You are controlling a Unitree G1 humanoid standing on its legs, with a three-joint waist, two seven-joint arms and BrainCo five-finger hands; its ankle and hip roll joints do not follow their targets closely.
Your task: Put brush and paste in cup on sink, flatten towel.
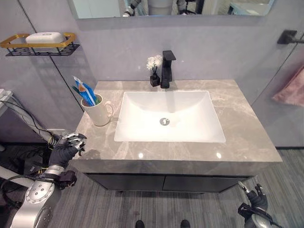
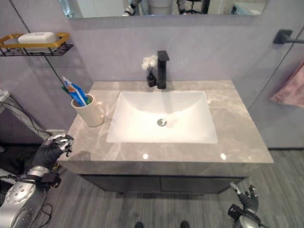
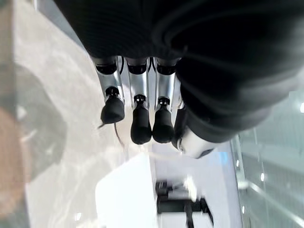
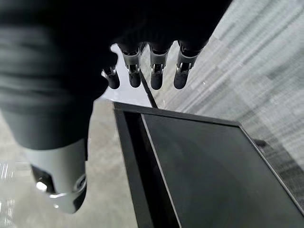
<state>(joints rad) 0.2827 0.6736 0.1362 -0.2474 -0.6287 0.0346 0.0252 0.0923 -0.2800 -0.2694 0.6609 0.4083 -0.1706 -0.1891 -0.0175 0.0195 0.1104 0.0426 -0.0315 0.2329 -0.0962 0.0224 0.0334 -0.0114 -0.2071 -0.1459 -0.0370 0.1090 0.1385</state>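
A cream cup (image 1: 99,114) stands on the grey stone counter (image 1: 247,128), left of the basin. In it a blue paste tube (image 1: 84,89) leans to the left, with a green brush (image 1: 76,89) beside it. A pink towel (image 1: 289,89) hangs bunched on the wall at the far right, under a black bar (image 1: 287,36). My left hand (image 1: 66,147) hovers at the counter's front left corner, fingers (image 3: 137,118) relaxed and holding nothing. My right hand (image 1: 256,199) hangs low beside the cabinet's front right, open and empty.
A white basin (image 1: 190,118) fills the middle of the counter. Behind it stand a black tap (image 1: 166,69) and a small vase of white flowers (image 1: 153,71). A gold-rimmed soap shelf (image 1: 40,42) juts from the left wall. A dark cabinet front (image 4: 213,175) lies below.
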